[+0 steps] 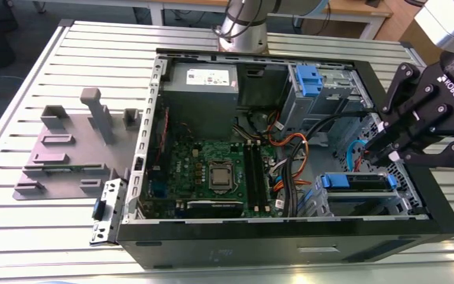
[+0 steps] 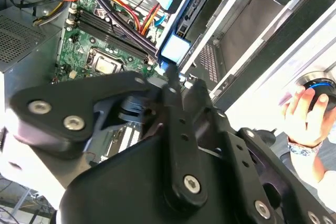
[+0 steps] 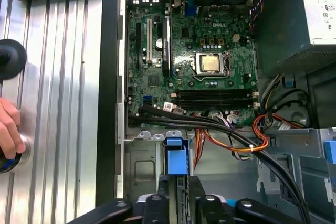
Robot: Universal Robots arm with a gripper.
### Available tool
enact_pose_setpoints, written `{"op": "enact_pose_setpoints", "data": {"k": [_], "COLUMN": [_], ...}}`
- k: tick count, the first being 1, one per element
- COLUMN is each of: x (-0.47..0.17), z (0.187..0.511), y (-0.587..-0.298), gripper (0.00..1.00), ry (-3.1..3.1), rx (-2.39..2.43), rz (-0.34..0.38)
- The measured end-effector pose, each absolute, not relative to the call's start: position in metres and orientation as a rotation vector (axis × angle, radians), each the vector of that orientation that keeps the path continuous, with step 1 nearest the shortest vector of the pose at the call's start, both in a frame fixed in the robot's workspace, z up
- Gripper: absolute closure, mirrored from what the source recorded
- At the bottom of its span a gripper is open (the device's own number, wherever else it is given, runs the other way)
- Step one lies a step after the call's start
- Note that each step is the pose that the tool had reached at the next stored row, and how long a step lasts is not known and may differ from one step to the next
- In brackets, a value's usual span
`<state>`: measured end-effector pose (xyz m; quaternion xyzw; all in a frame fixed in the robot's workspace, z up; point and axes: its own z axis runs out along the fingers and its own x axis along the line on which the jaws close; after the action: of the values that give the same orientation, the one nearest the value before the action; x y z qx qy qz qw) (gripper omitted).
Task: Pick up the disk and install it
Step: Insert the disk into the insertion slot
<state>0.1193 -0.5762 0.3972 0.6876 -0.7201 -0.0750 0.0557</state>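
The disk (image 1: 359,182) lies in the drive cage at the near corner of the open computer case (image 1: 290,236), on the exterior view's right, with its blue bracket facing up. Both wrist views show it edge-on, as a dark slab with a blue rail (image 2: 191,22) ending in a light blue tab (image 3: 176,158). My gripper (image 1: 378,157) hangs just above and to the right of the disk. Its fingers are partly open and closing, and their tips (image 2: 172,77) sit right at the blue tab (image 2: 175,50). I see nothing between the fingers (image 3: 170,184).
Inside the case are a green motherboard (image 1: 211,171), a grey power supply (image 1: 203,83), a second blue latch on a metal cage (image 1: 310,80), and orange and black cables (image 3: 252,140). A grey fixture plate (image 1: 61,154) lies on the slatted table. A person's hand (image 2: 302,108) rests on a knob beside the case.
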Motion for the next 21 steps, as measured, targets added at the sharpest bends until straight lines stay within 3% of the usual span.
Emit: {"op": "enact_pose_setpoints", "data": {"k": [1, 5, 7, 10, 18, 21], "x": [0.1194, 0.1193, 0.1193, 0.1193, 0.1164, 0.1162], "z": [0.3972, 0.3971, 0.3970, 0.3968, 0.3966, 0.3966], "y": [-0.5762, -0.5762, -0.5762, -0.5762, -0.5758, -0.5758], "gripper": [0.69, 0.87, 0.89, 0.89, 0.89, 0.89], "ry": [-2.185, -2.185, -2.185, -2.187, -2.255, -2.261], "rx": [2.087, 2.087, 2.087, 2.088, 2.152, 2.159], "rz": [-0.228, -0.228, -0.228, -0.224, -0.102, -0.090]}}
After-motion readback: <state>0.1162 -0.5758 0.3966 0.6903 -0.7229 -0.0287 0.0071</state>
